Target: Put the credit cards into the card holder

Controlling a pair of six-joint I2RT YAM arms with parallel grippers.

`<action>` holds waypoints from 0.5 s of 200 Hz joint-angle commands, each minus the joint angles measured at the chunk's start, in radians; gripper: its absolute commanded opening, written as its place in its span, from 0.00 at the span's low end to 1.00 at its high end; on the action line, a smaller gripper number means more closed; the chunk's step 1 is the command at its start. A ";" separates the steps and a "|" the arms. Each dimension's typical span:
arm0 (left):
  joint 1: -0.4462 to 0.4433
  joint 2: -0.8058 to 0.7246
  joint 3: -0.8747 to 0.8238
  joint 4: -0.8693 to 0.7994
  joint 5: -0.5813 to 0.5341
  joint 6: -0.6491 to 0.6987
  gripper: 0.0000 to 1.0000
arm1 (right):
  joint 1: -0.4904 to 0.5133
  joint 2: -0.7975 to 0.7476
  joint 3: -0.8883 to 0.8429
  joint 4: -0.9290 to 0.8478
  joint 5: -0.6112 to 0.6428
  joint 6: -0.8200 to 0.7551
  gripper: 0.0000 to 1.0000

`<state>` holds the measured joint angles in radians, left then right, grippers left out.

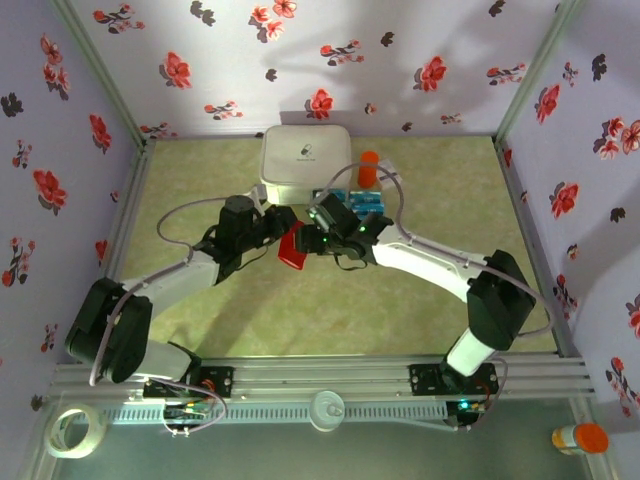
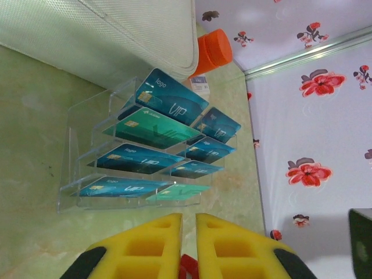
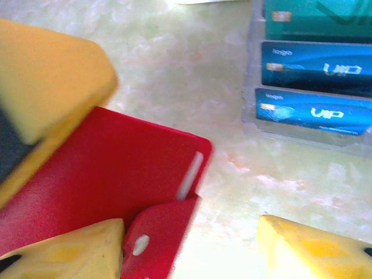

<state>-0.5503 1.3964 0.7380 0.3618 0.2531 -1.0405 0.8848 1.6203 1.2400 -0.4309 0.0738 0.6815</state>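
Tiers of credit cards point(image 2: 154, 142) face the left gripper point(image 2: 189, 224) clamping the card holder point(image 3: 116, 163); right wrist view reveals right gripper point(image 3: 189, 235) agape.

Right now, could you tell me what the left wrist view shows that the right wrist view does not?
Left wrist, not right: the white box, the orange-capped bottle, the flowered wall. Right wrist, not left: the card holder's flap with a pale stud, beside the open right gripper. Both: the credit cards in their clear rack on the green table.

The card holder point(image 1: 291, 248) lies before the credit cards point(image 1: 362, 203).
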 commanded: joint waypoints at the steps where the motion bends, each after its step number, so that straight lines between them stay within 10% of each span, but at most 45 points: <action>1: -0.003 -0.054 0.029 0.028 -0.002 -0.016 0.00 | -0.009 -0.031 -0.089 -0.085 0.145 0.042 0.59; 100: 0.002 -0.064 0.057 0.055 -0.009 -0.060 0.00 | -0.113 -0.411 -0.330 0.009 0.017 0.073 0.58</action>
<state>-0.5552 1.3399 0.7696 0.3576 0.2535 -1.0447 0.7937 1.3441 0.9432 -0.4927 0.1669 0.7341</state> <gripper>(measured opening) 0.112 0.565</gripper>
